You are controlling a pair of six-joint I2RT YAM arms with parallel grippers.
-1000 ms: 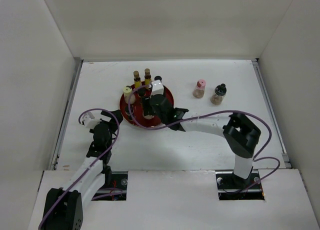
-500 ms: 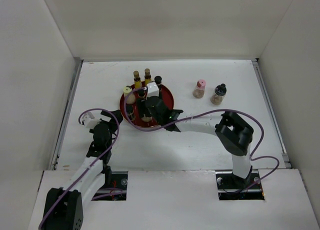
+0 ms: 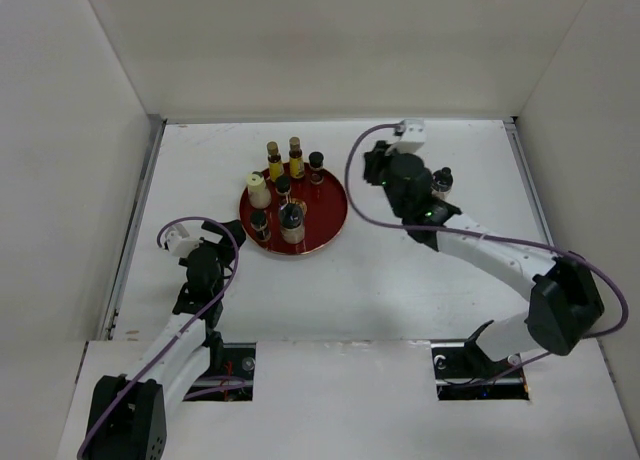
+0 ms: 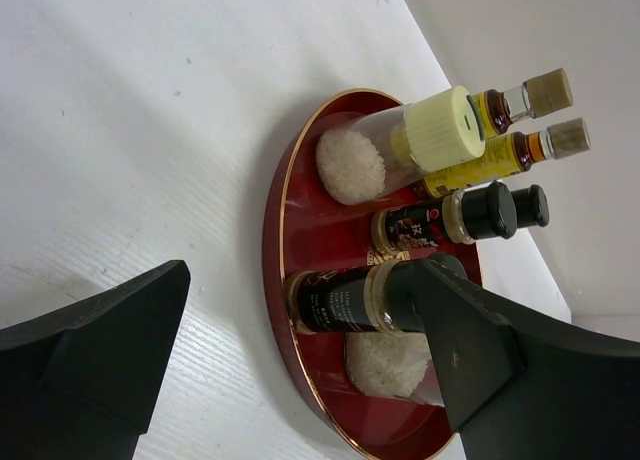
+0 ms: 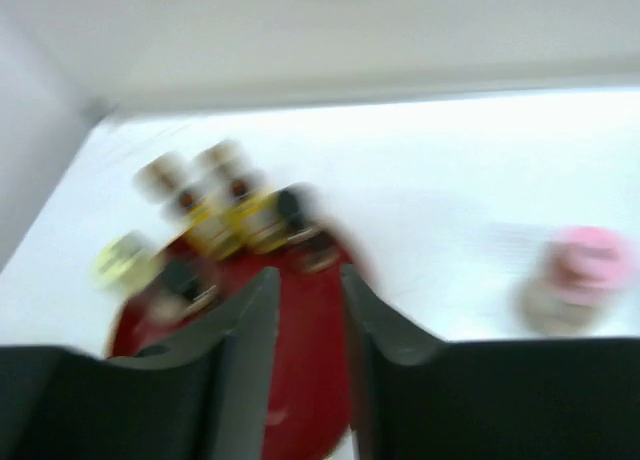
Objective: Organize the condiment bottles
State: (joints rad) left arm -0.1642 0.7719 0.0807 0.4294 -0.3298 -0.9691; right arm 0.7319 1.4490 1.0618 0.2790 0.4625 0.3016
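Counting the bottles shows that most of the job looks done. Seven small bottles can be counted standing on the red tray [image 3: 328, 218]. Two slim yellow ones [image 3: 274, 160] are at the back, a cream-white one [image 3: 258, 191] is on the left, and the rest are dark-capped shakers [image 3: 291, 220].

Two bottles are not on the tray yet. A dark-capped bottle [image 3: 441, 182] is stood on the white table [image 3: 380, 280], well apart from the tray. The pink-capped bottle [image 5: 578, 275] is seen only as a blur from the right wrist, off to the side of the tray. From above it is hidden under the arm.

The right gripper [image 5: 308, 285] is held over that side of the table, close to the dark-capped bottle. Its fingers are set narrow, with a thin gap, and nothing is seen between them. The left gripper [image 4: 300, 280] is spread wide and is empty. It is pointed at the tray from nearby.

It is guessed that only those two bottles are left to be put on the tray.
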